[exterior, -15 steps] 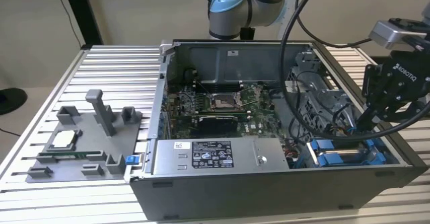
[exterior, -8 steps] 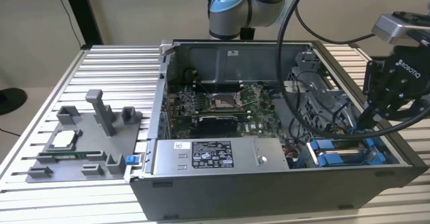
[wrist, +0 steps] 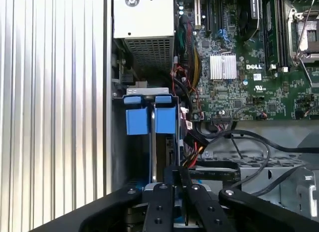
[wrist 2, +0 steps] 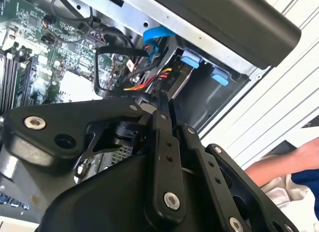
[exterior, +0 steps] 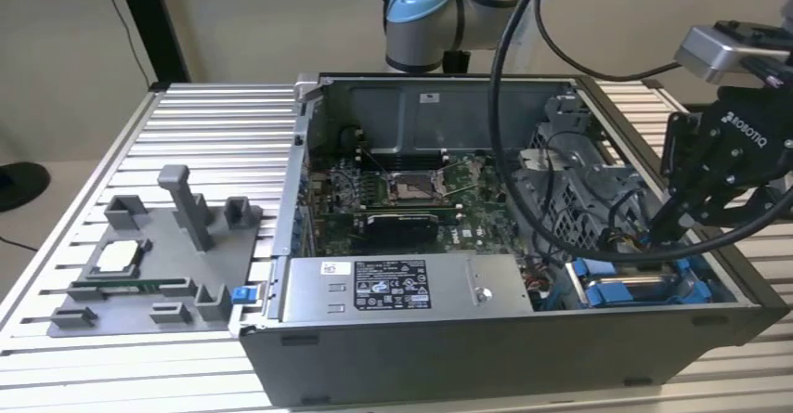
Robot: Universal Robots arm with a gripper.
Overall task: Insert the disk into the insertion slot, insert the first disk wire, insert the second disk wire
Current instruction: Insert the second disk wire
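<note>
The disk (wrist: 165, 121) stands edge-on in the insertion slot (wrist: 144, 92), its two bright blue carrier tabs at the top; the blue parts (exterior: 626, 290) sit in the case's front corner on the exterior view's right. My gripper (exterior: 663, 232) reaches down into that corner beside the bay. In both wrist views its fingers are drawn together, gripper (wrist: 177, 172) and gripper (wrist 2: 164, 98), with the tips on a black connector. A red, yellow and black disk wire (wrist 2: 149, 82) runs into that connector, right beside the disk. The connector's mating end is hidden behind the fingers.
The open computer case (exterior: 496, 357) holds the motherboard (exterior: 409, 195), a labelled power supply (exterior: 396, 288) and loose black cables (wrist: 249, 142). A grey parts fixture (exterior: 149, 255) sits on the ribbed table at the exterior view's left. A person's hand (wrist 2: 294, 164) rests outside the case.
</note>
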